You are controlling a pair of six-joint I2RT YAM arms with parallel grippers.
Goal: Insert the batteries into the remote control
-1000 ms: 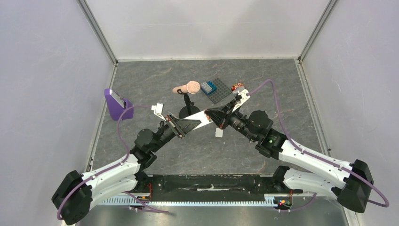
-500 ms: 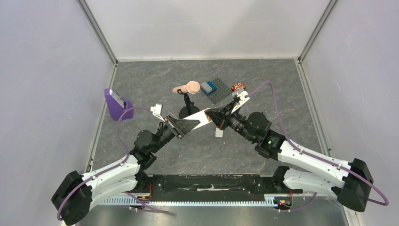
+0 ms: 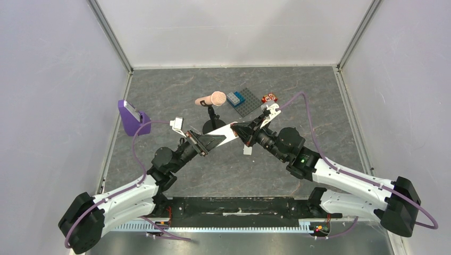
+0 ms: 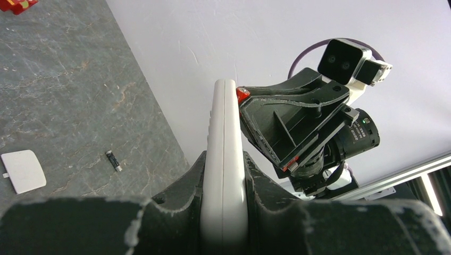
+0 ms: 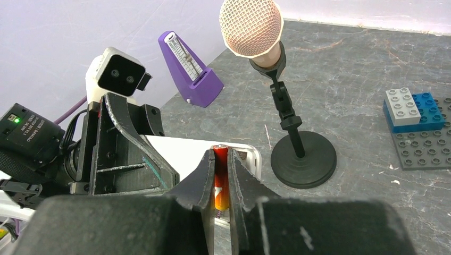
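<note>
Right gripper (image 5: pixel 222 163): fingers clenched on the red-orange battery (image 5: pixel 220 186), held lengthwise between the pads, one end poking out past the fingertips. Left gripper (image 4: pixel 224 162): clamped on the remote control (image 4: pixel 224 122), gripping it by one end across its thin faces; the handset appears edge-on in the left wrist view, lifted off the table (image 3: pixel 298 85). Battery tip sits right against the remote's free end, at 3 o'clock of it in the left wrist view; actual contact can't be resolved. Top view: the two grippers meet near the table's centre, the remote bridging them on a slant. Black battery (image 4: pixel 113 160) lies loose on the table, at 9 o'clock of the held remote in the left wrist view, with the white cover piece (image 4: pixel 22 171) further out the same way. Top view, clock bearings from the meeting point: cover piece at 5, just beside the right gripper; microphone (image 3: pixel 217 98) on its black stand at 11; grey baseplate (image 3: pixel 249 104) with blue and grey bricks (image 3: pixel 235 98) at 1; red block (image 3: pixel 269 98) just beyond the plate at 2; purple metronome (image 3: pixel 130 118) at 9, well apart by the left wall.
</note>
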